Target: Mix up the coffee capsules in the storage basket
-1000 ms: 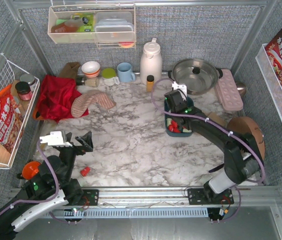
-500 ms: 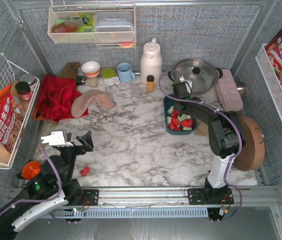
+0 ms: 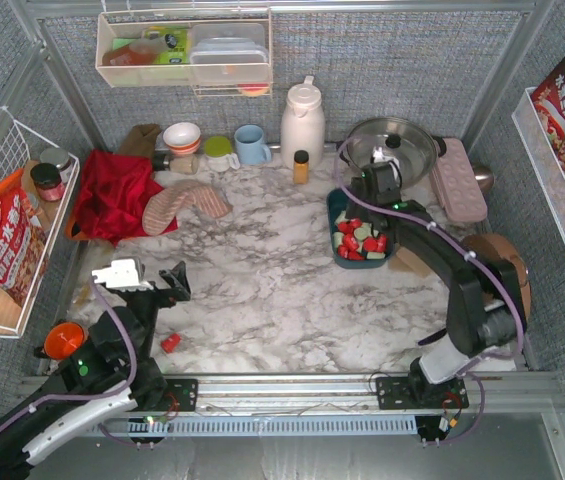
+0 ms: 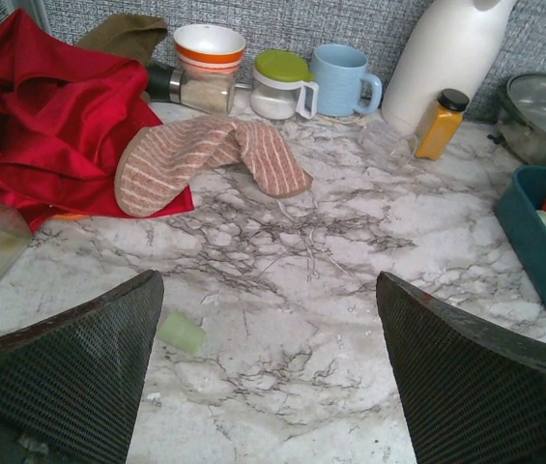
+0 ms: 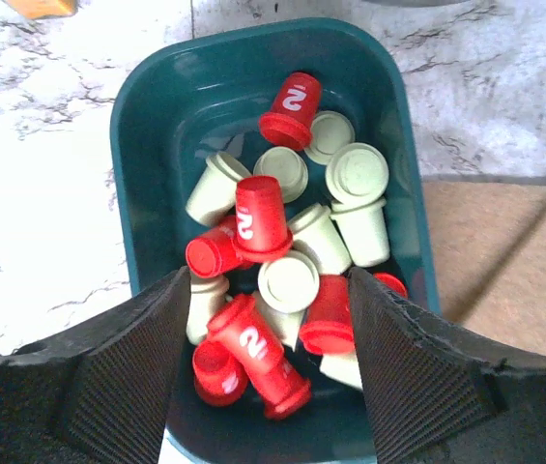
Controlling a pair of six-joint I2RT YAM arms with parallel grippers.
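Observation:
The dark teal storage basket (image 3: 334, 226) stands right of centre, filled with a jumble of red and mint green coffee capsules (image 3: 360, 238). My right gripper (image 3: 382, 182) hovers over the basket's far end, open and empty. In the right wrist view it (image 5: 268, 309) straddles the capsules (image 5: 253, 217) inside the basket (image 5: 123, 145). A loose red capsule (image 3: 170, 343) lies on the table at the near left. My left gripper (image 3: 149, 281) is open and empty above the table, and a loose mint capsule (image 4: 183, 332) lies by its left finger (image 4: 89, 367).
An amber bottle (image 3: 301, 166), a white flask (image 3: 302, 120), a lidded pot (image 3: 392, 150) and a pink tray (image 3: 457, 180) stand behind the basket. A red cloth (image 3: 112, 195) and a striped mitt (image 3: 184, 205) lie at the far left. A round brown board (image 3: 497, 270) lies at the right.
My right gripper has drawn back from over the basket's middle to its far end, uncovering the capsules. My left arm has shifted slightly.

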